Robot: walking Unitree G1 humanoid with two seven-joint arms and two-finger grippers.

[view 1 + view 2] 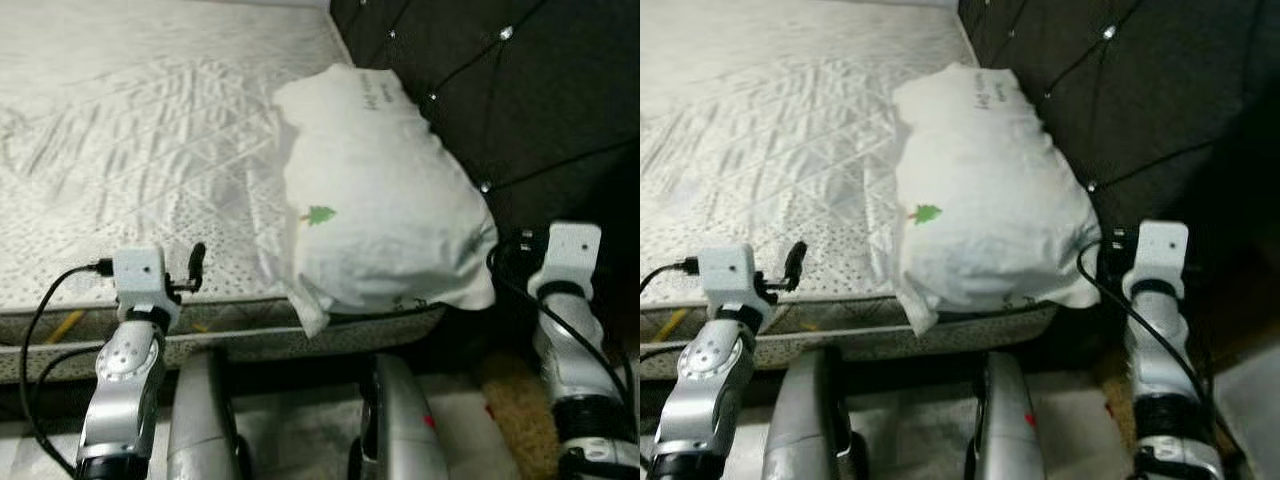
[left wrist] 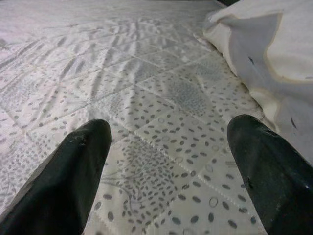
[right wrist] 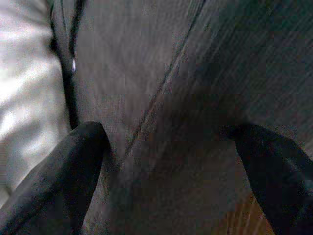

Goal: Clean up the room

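A white pillow point(image 1: 375, 200) with a small green tree print is lying on a bare quilted mattress point(image 1: 130, 140), at the corner where the mattress is meeting a dark tufted headboard point(image 1: 500, 90). The pillow's near end is hanging slightly over the mattress's front edge, and its far side is resting against the headboard.

The left tool point(image 2: 168, 176) is hovering low over the mattress's front edge, well to the left of the pillow. Its two black fingers point(image 2: 73, 171) are standing wide apart with nothing between them, and the patterned mattress fabric is showing in the gap. In the left wrist view the pillow's edge is sitting just beyond one fingertip, not touching it.

The right tool point(image 3: 171, 166) is sitting on the other side of the pillow, past the mattress corner and pointing at the headboard. Its fingers point(image 3: 63, 171) are also spread open and empty, with dark padded fabric showing between them. A pale sliver of the pillow is appearing at the side of the right wrist view, beside one finger.
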